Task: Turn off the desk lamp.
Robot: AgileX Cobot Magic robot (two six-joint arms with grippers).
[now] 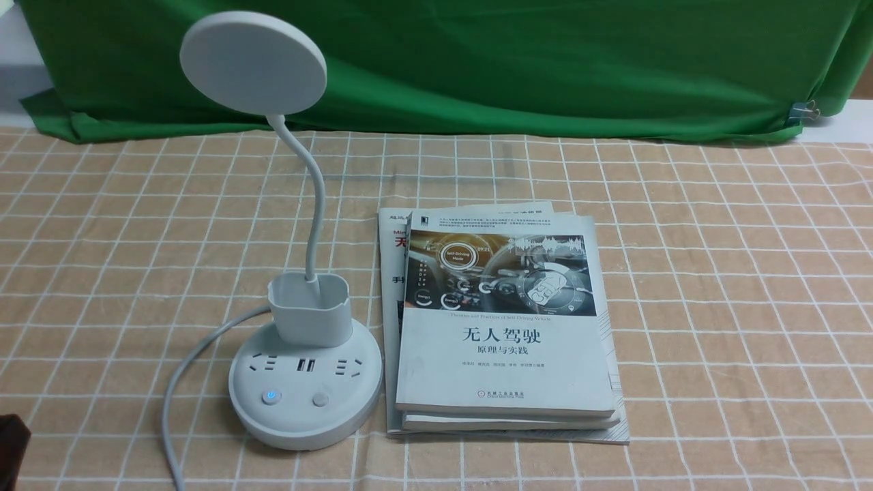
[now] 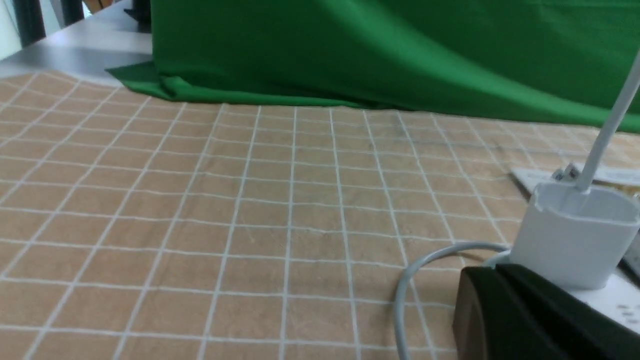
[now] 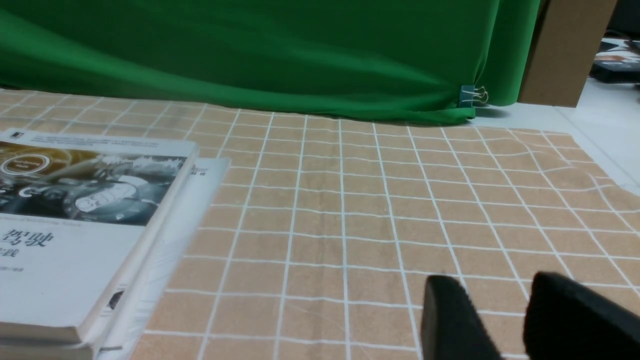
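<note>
The white desk lamp (image 1: 303, 382) stands on the checked cloth at the left. Its disc head (image 1: 252, 61) is raised on the gooseneck (image 1: 310, 204) above the cup holder (image 1: 310, 307). The round base carries sockets and two buttons: the left button (image 1: 271, 396) glows blue, the right button (image 1: 320, 399) is plain. My left gripper (image 2: 492, 270) is shut with nothing in it, raised above the table at the front left corner, away from the lamp. Only its dark tip (image 1: 12, 450) shows in the front view. My right gripper (image 3: 492, 280) is open and empty, right of the books.
A stack of books (image 1: 505, 320) lies right beside the lamp base and shows in the right wrist view as well (image 3: 75, 225). The lamp's grey cable (image 1: 179, 382) loops off to the left toward the front edge. A green cloth (image 1: 477, 61) hangs along the back.
</note>
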